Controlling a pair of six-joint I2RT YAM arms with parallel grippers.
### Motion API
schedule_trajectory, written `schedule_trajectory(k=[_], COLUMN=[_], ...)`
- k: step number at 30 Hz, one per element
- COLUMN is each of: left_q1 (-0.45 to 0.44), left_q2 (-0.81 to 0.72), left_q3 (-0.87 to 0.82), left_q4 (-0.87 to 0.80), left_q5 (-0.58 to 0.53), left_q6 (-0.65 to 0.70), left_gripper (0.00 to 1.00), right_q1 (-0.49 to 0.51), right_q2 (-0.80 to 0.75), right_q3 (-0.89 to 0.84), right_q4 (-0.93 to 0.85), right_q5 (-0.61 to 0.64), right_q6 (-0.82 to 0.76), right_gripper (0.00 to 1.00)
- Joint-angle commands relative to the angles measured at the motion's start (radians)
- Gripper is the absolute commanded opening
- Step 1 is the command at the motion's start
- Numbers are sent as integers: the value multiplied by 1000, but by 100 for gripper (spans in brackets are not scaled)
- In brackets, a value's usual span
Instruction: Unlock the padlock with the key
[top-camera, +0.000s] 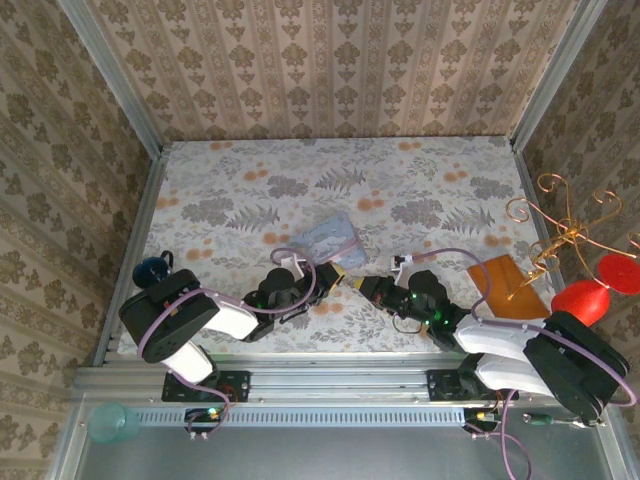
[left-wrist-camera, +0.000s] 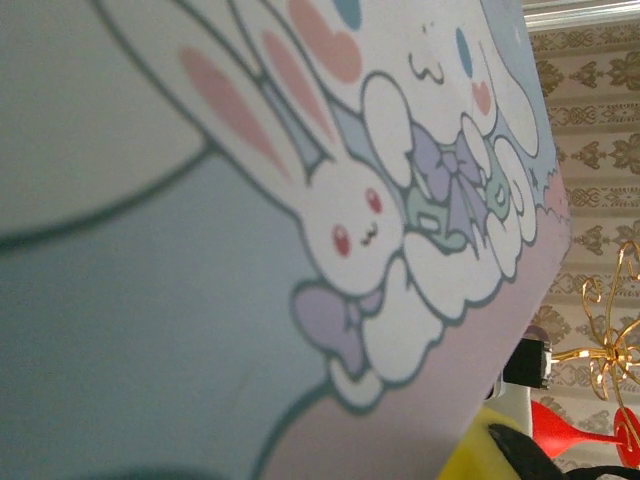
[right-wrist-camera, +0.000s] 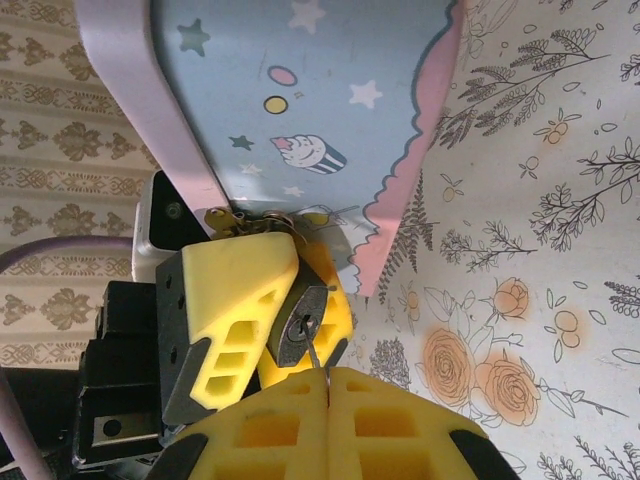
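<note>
Top view, left gripper and right gripper tip to tip beside blue tin, left wrist view, tin's bunny picture close up, right wrist view, left gripper clamping padlock, keyhole facing right gripper, pinched shut on key, blade along its fingers, tip at keyhole.

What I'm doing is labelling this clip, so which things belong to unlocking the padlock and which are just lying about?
Job:
tiny blocky black padlock, gripped by the left tool
thin metal key, pinched in the right tool

Lying about:
pale blue rectangular picture tin, close beside the padlock
flat orange-brown square board
gold wire stand
</note>
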Motion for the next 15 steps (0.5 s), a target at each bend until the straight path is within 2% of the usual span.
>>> schedule_trajectory(k=[1, 15], left_q1=[-18, -18], left_q2=[-31, -20], left_q3=[-5, 10], left_q4=[116, 118], left_q5=[20, 21], left_q6=[-25, -21], left_gripper=[0, 0], right_q1=[-5, -3], right_q2=[25, 61], right_q3=[12, 21], right_q4=[61, 110], right_q5=[-14, -26], right_q6=[19, 64], right_gripper=[0, 0])
